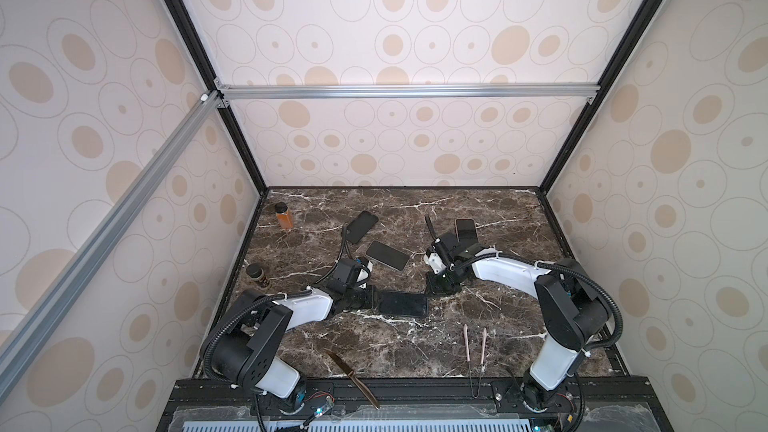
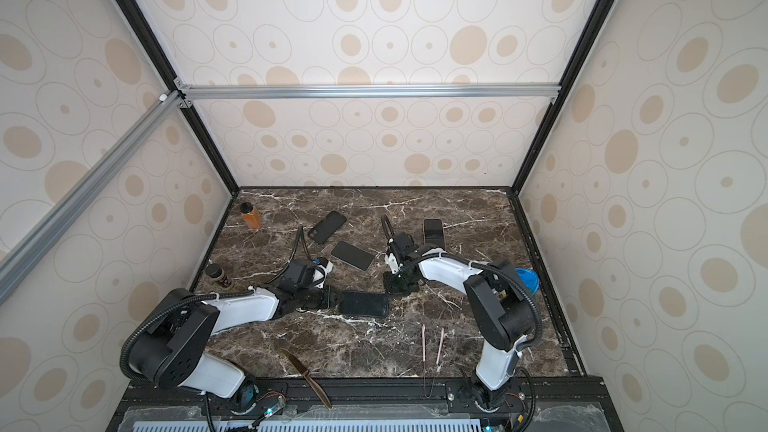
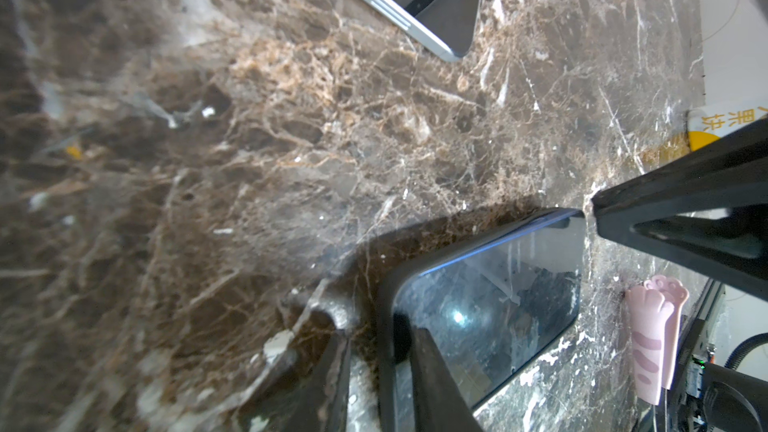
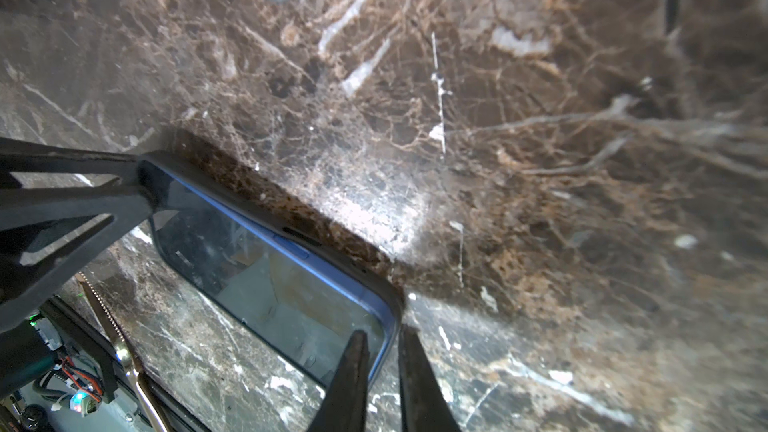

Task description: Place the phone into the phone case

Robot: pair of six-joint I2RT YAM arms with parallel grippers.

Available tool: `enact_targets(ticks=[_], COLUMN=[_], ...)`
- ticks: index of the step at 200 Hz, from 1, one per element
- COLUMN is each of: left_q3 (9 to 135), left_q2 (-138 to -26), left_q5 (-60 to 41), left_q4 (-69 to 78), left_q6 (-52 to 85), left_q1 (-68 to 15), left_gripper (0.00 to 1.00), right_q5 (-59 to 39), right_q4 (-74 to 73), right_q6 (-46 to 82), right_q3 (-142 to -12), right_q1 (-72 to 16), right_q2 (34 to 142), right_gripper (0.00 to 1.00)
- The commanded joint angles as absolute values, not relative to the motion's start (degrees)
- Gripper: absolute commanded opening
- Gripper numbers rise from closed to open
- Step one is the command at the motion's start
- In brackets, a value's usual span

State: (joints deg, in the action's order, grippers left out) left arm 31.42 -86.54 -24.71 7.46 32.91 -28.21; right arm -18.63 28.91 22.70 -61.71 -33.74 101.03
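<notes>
Mid-counter (image 1: 498, 209), flat and face up: phone (image 1: 403, 304) inside the black phone case (image 3: 385, 326), long side running left to right, blue edge showing just within the case's rim.

At its left end, left gripper (image 3: 370, 334), jaws a little apart and straddling the short rim. One finger (image 3: 432, 376) laid on the screen, the other outside the case, with a strip of marble visible between it and the rim. Not clamped, by the look of it.

At the far right corner, right gripper (image 4: 382, 332), jaws nearly closed, the corner's rim in the thin gap between them. One tip over the glass, one outside the case.

Farther back and to the left, a second case (image 1: 361, 227), black; just nearer than it, a spare phone (image 1: 387, 255). A third phone (image 1: 466, 229) far right of centre, just beyond the right arm's wrist.

Along the near edge: knife (image 1: 353, 378) on the left, pink-tipped tongs (image 1: 476, 347) on the right, well apart.
</notes>
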Motion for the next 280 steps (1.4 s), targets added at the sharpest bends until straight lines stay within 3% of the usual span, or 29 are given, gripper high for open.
enact_targets(ticks=[1, 134, 206, 280], left_q3=[32.69, 32.34, 30.59, 30.06], left_q2=[-88.05, -88.98, -88.16, -87.73], left_q5=[-25.83, -29.97, -29.92, -30.06], left_q4=[6.26, 7.31, 8.16, 8.44], left_q6=[31.25, 31.38, 32.16, 32.51], left_q1=[-27.9, -27.89, -27.86, -27.88], left_gripper=[0.26, 0.23, 0.23, 0.23], right_q5=[-19.18, -21.89, -14.29, -15.25], right_q4=[29.29, 28.68, 32.02, 30.42], right_q6=[22.68, 23.91, 23.9, 24.35], right_q3=[-61.88, -60.82, -63.54, -63.02], right_q1=[-33.66, -35.37, -39.69, -41.24], right_q2=[102.71, 105.29, 110.22, 114.38], right_gripper=[0.17, 0.14, 0.12, 0.1])
